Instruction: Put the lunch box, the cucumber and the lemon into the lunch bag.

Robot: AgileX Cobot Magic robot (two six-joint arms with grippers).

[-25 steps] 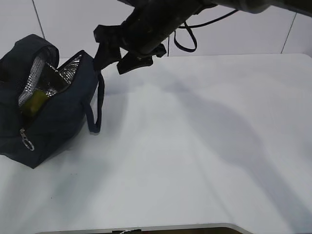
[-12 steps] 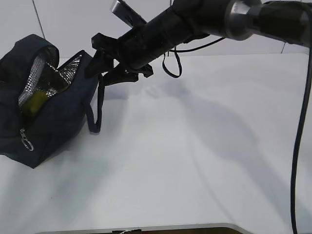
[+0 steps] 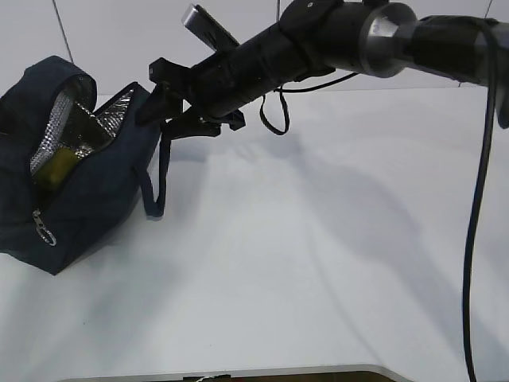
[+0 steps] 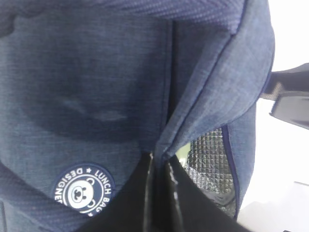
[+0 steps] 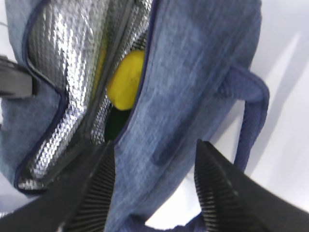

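We take the lunch bag as our landmark: it rests on the white table, its long axis running from the zipper ring at the near end back toward the wall, with the foil-lined mouth facing up. Just above the bag's outer side wall and loop handle we find the right gripper with its fingers spread and the bag's fabric between them, and inside the mouth we see the lemon against the silver lining. On the far side of the bag we see the left gripper pressed together on a fold of the bag's fabric next to the round logo.
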